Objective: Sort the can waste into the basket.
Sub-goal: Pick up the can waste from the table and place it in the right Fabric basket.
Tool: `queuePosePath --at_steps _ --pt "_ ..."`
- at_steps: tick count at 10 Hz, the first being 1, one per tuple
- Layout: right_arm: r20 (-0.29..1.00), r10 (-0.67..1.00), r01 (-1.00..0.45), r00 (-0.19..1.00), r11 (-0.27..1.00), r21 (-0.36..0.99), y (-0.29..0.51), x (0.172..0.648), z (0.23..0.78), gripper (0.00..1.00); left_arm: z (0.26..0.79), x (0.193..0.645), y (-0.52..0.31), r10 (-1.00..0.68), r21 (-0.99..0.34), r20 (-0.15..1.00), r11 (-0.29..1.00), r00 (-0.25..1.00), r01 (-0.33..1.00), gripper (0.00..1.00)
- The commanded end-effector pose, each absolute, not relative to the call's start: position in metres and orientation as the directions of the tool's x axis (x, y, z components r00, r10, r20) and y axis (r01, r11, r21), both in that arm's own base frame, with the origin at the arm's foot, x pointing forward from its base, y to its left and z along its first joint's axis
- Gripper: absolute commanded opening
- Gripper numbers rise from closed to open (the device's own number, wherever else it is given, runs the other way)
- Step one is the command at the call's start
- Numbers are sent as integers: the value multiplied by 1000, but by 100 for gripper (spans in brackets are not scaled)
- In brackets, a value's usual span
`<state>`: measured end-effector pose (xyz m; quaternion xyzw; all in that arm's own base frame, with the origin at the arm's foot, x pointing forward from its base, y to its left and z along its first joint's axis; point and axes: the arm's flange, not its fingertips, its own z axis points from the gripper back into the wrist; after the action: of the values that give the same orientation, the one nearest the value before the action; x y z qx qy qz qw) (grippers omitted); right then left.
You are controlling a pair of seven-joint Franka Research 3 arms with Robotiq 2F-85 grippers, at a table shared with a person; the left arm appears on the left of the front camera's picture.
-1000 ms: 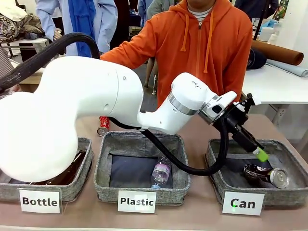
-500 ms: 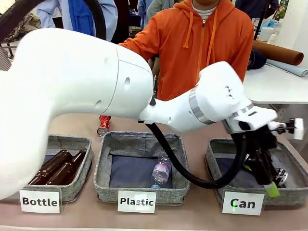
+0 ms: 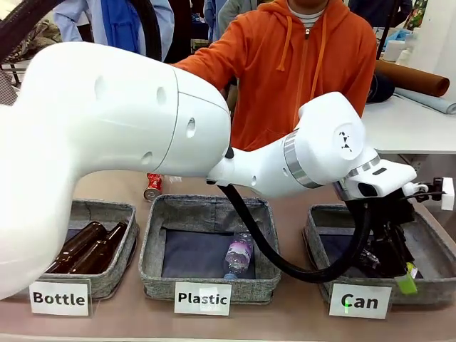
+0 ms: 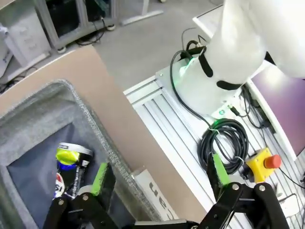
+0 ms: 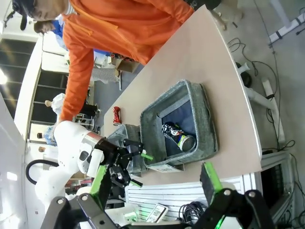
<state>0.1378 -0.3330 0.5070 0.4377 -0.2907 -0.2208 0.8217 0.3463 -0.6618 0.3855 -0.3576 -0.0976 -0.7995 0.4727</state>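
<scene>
The left fingers (image 4: 101, 179), spread wide and empty, straddle the near wall of the basket (image 4: 95, 126) labelled "Can"; the black can (image 4: 70, 171) lies on its lining just beyond the inner finger, the red can (image 3: 153, 184) sits well apart on open counter (image 4: 119, 114), and the right fingers (image 5: 208, 177) are likewise spread.

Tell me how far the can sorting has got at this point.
Done: the black can lies inside the Can basket. In hand: nothing. The left end effector hangs open over that basket's front edge, gripping nothing. Left: the red can sits on the table beyond the Plastic basket, not yet picked up.
</scene>
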Motion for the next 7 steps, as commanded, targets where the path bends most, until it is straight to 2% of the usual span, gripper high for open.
queuePosePath --at_steps 1,4,7 --pt "259 -694 146 672 467 872 -327 141 515 100 407 350 -663 -690 -181 666 -518 -284 836 100" --pt "237 -642 197 729 529 825 -299 171 521 100 462 309 -707 -722 -164 615 -510 -316 845 100" --pt "206 -632 225 747 533 815 -296 179 513 100 453 328 -699 -748 -196 602 -478 -279 856 100"
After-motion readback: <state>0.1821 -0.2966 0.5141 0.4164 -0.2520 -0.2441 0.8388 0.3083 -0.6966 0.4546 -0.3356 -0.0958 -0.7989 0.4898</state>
